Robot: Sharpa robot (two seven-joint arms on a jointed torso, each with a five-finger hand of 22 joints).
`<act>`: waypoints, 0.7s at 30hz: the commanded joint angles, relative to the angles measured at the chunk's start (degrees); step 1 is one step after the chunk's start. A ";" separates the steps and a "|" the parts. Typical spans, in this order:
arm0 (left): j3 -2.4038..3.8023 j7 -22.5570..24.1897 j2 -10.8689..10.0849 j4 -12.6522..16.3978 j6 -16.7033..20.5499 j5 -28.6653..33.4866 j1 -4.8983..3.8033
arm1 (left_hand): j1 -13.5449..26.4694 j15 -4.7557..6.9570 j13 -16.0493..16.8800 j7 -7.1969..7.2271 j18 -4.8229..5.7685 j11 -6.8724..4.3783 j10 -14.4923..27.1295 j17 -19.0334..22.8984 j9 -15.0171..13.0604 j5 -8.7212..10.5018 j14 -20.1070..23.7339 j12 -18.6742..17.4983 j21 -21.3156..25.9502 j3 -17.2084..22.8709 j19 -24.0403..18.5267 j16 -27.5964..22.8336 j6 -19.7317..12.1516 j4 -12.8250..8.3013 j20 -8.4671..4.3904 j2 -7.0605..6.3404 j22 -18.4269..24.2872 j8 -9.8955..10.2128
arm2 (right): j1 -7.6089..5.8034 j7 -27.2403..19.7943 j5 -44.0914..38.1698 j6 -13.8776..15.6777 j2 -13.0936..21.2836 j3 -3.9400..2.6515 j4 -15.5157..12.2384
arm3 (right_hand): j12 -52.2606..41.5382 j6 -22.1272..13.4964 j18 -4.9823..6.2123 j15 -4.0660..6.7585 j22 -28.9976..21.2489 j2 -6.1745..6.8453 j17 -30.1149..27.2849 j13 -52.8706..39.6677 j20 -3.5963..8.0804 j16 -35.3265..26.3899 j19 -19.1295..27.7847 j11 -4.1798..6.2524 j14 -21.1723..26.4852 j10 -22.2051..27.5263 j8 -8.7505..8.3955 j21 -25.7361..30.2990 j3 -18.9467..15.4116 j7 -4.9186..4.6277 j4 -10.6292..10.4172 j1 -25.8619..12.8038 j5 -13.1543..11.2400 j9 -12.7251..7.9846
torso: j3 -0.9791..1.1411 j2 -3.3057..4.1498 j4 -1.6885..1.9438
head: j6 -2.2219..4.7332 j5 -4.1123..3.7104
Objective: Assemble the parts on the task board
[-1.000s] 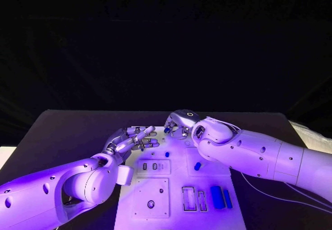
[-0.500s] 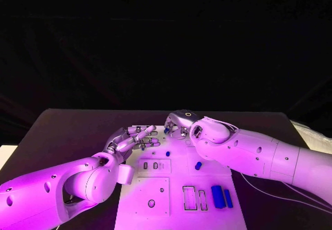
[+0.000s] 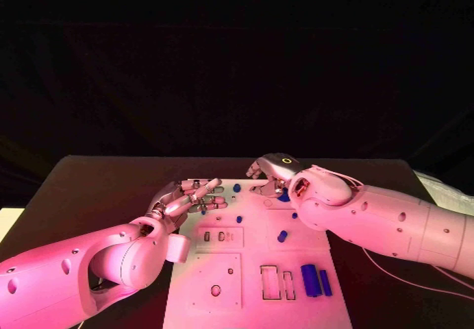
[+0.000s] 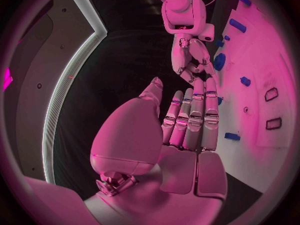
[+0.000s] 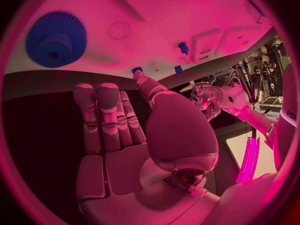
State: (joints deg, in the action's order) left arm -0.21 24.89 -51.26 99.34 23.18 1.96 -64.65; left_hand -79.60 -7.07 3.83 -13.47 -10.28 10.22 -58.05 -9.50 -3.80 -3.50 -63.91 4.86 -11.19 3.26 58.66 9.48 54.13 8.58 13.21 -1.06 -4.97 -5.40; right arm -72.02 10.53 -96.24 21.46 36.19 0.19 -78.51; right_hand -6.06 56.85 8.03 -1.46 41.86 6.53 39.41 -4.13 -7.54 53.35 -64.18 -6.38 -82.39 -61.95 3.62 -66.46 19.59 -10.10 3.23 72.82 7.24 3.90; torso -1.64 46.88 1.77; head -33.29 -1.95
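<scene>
Shifted rightward along the white board's far edge, the right hand hovers open-fingered and empty near the blue gear, small, stiff, best gripped by its toothed rim.

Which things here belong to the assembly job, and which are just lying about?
Job: task board; blue gear; two long blue parts; small blue pegs; left hand; right hand.
Lying about: black table only.
</scene>
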 commanded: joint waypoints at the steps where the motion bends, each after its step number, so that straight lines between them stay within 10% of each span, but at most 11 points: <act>1: 0.05 0.55 -0.08 0.07 -1.36 0.08 -0.08 | -0.14 -0.21 -0.04 -0.48 -0.07 0.33 -0.03 -0.06 0.07 0.16 -0.14 -0.35 0.18 0.15 0.45 -0.31 -0.11 -0.33 0.05 0.39 0.07 0.38 | -0.13 0.17 4.71 0.98 3.35 -0.39 -3.17 | -1.39 0.48 0.70 0.74 2.14 -0.42 2.56 -0.35 0.53 2.33 -1.55 0.65 -0.79 -3.24 0.14 -0.94 -0.22 0.23 -0.44 0.21 0.49 0.10 | 0.11 -0.22 -0.37 | -0.13 -0.08; 9: 0.05 0.55 -0.17 0.01 -1.55 0.08 -0.08 | -0.14 -0.21 -0.04 -0.48 -0.07 0.33 -0.03 -0.06 0.07 0.16 -0.14 -0.35 0.18 0.15 0.45 -0.31 -0.11 -0.33 0.05 0.39 0.07 0.38 | -0.91 2.72 15.70 -4.32 11.44 -0.94 -7.14 | -11.67 -0.36 -2.25 3.59 18.28 1.76 18.42 -7.17 3.32 15.79 -10.94 4.16 -4.52 -18.63 0.04 -10.19 -3.75 2.48 -2.31 -1.22 4.63 -0.03 | 0.30 -0.60 -1.10 | -0.51 -0.29; 15: 0.05 0.51 -0.01 -0.12 -1.70 0.08 -0.07 | -0.20 -0.21 -0.03 -0.49 -0.07 0.34 -0.04 -0.09 0.07 0.16 -0.12 -0.38 0.23 0.15 0.46 -0.36 -0.11 -0.42 0.05 0.42 0.09 0.40 | -1.05 4.17 17.26 -7.72 12.31 -0.98 -5.87 | -40.89 -1.17 -3.42 3.58 24.76 -0.11 30.57 -39.31 2.99 25.50 -13.10 4.09 -4.70 -12.79 0.34 -14.14 -10.11 2.06 -4.84 0.80 5.99 0.15 | 0.31 -0.62 -1.00 | -0.50 -0.38; 21: 0.04 0.48 0.08 -0.25 -1.76 0.08 -0.07 | -0.20 -0.21 -0.03 -0.49 -0.07 0.34 -0.04 -0.09 0.07 0.16 -0.12 -0.38 0.23 0.15 0.46 -0.36 -0.11 -0.42 0.05 0.42 0.09 0.40 | -1.03 4.95 16.42 -9.95 11.54 -0.96 -4.78 | -48.86 -1.42 -3.57 2.94 26.48 -0.78 33.51 -48.75 2.81 27.52 -13.58 3.56 -4.89 -12.44 0.35 -15.08 -12.16 2.05 -5.80 1.71 5.99 0.15 | 0.24 -0.55 -0.89 | -0.55 -0.33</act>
State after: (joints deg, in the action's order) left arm -0.21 24.91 -51.30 99.05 22.72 1.97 -64.66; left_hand -79.60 -7.08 3.83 -13.47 -10.28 10.22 -58.05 -9.53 -3.80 -3.50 -63.90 4.87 -11.19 3.41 58.66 9.48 54.13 8.43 13.21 -1.06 -4.95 -5.20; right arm -73.04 14.05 -80.52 15.05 47.90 -0.77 -83.40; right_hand -54.54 55.48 4.96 1.63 68.23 5.96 72.72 -52.44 -4.51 80.73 -77.49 -2.70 -84.01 -74.04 3.77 -81.42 7.62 -7.76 -2.64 74.44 12.99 4.01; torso -1.35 46.28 0.83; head -33.81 -2.31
